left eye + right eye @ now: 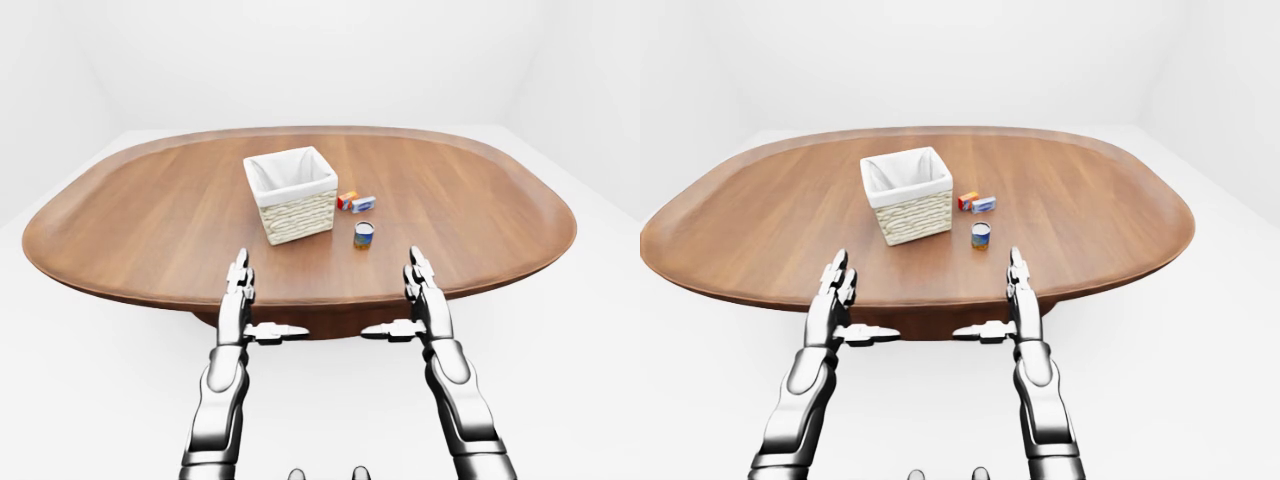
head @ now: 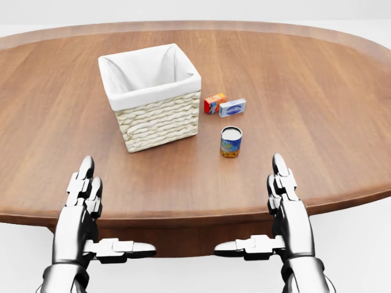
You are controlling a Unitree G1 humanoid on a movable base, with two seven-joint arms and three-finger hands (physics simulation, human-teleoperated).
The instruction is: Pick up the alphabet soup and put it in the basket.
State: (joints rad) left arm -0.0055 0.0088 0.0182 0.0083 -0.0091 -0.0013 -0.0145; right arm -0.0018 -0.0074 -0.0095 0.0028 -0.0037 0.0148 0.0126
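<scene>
Both hands, left hand point(image 2: 82, 210) and right hand point(image 2: 287, 210), hover spread and empty at the head view's bottom, fingers pointing toward the upright alphabet soup point(image 2: 231, 141) and basket point(image 2: 160, 116)

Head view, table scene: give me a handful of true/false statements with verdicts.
1. The alphabet soup can stands upright on the table. True.
2. The can is inside the basket. False: it stands on the wood, to the basket's right in the view.
3. The right hand is closed round the can. False: its fingers are open and apart from it, at the table's near edge.
4. The left hand is open and holds nothing. True.
5. Two small boxes, an orange box and a blue-and-white box, lie above the can in the view. True.
</scene>
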